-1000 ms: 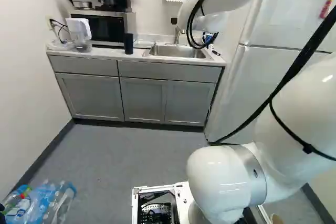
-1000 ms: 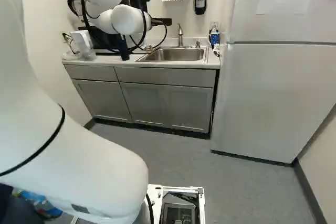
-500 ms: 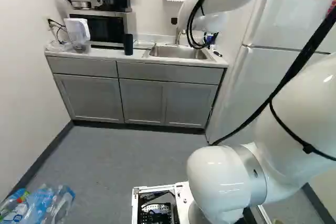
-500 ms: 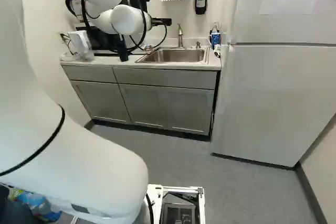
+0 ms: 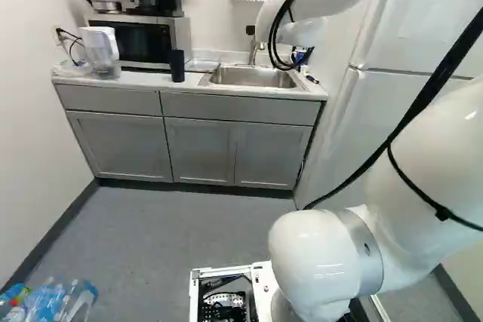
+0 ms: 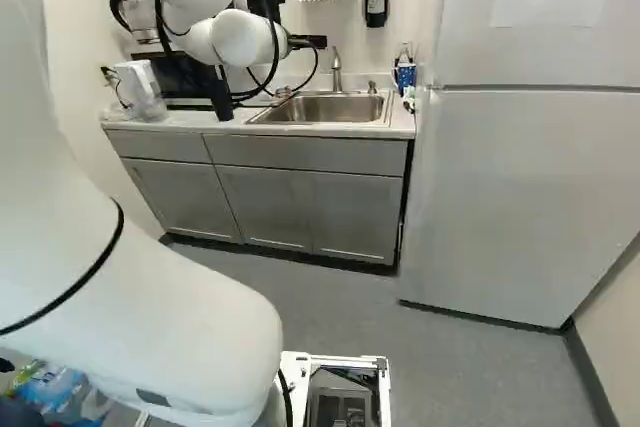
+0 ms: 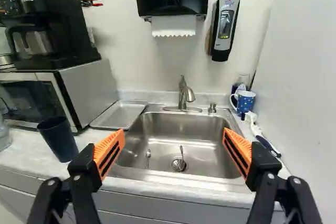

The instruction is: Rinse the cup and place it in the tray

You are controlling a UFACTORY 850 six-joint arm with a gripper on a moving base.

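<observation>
The wrist view's edge cuts off the microwave [image 7: 34, 97]; the left base view's edges cut off the bottles [image 5: 75, 303] and refrigerator [image 5: 411, 39].

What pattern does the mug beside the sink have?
The mug is blue with small light dots; it shows best in the wrist view.

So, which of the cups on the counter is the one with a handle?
The blue dotted mug near the fridge: its handle shows at its side. The dark cup beside the microwave shows no handle.
</observation>
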